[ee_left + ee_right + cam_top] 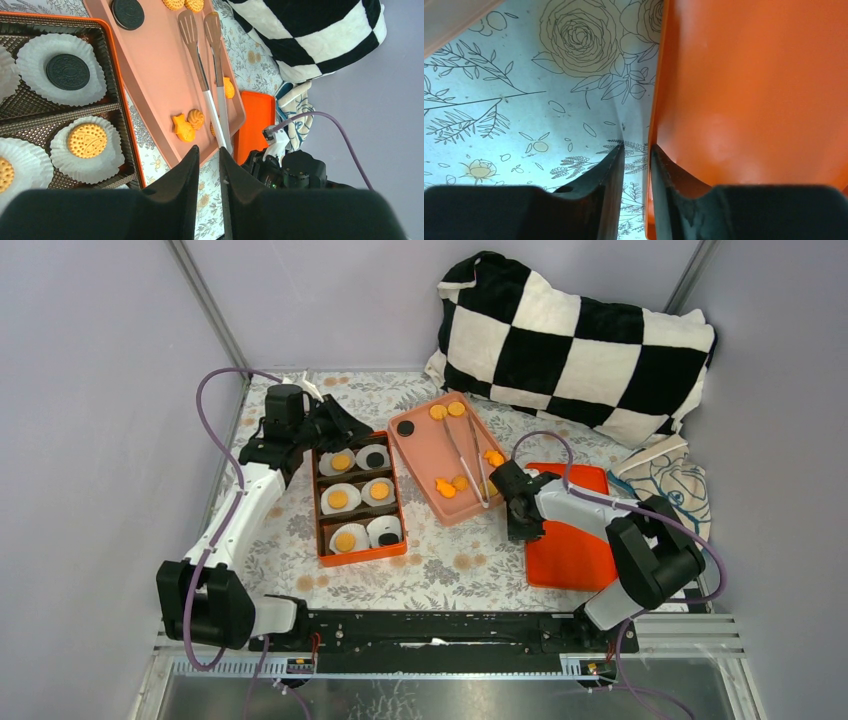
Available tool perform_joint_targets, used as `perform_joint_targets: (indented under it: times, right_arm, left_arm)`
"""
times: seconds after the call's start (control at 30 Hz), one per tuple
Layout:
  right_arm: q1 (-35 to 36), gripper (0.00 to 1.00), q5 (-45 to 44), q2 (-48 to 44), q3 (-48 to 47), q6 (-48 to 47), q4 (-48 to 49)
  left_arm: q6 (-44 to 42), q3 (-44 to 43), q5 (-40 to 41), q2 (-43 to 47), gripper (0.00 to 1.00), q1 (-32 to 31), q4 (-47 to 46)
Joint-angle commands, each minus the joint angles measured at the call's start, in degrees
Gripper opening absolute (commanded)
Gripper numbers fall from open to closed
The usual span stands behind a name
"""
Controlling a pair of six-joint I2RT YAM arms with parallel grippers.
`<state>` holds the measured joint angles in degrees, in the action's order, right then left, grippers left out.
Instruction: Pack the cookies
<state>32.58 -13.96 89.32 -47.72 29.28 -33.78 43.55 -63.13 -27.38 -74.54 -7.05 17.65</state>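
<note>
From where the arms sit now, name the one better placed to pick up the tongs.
Right, probably. The right gripper sits just beside the pink tray, close to the tongs' handle end. The left gripper hovers at the orange box's far end, farther from them. Both jaws look nearly closed and empty.

Light is bright, even and soft, casting only faint shadows on the bench [450, 570]. In both wrist views the near pincer fingers [175, 200] are dark and out of focus. A pale sheen lies on the orange lid [749, 100].
</note>
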Motion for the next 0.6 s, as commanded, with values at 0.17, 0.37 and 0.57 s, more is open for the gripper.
perform_joint_targets:
  times: [0.17,0.37,0.57]
  right_arm:
    - [-0.15,0.00,-7.86,-2.22,0.61,6.58,-4.35]
    - [-0.19,0.00,-13.88,-10.83,-4.16,6.82,-11.38]
    - [-0.06,0.00,-11.11,-13.52,-12.22,-0.76,-14.25]
  left_arm:
    - [-1.28,0.03,0.57,-1.01,0.26,-0.16,-1.02]
    - [-0.68,-0.09,0.26,-3.31,0.26,-1.21,-1.99]
    - [-1.94,-2.16,-0.57,-4.60,0.32,-3.77,-3.11]
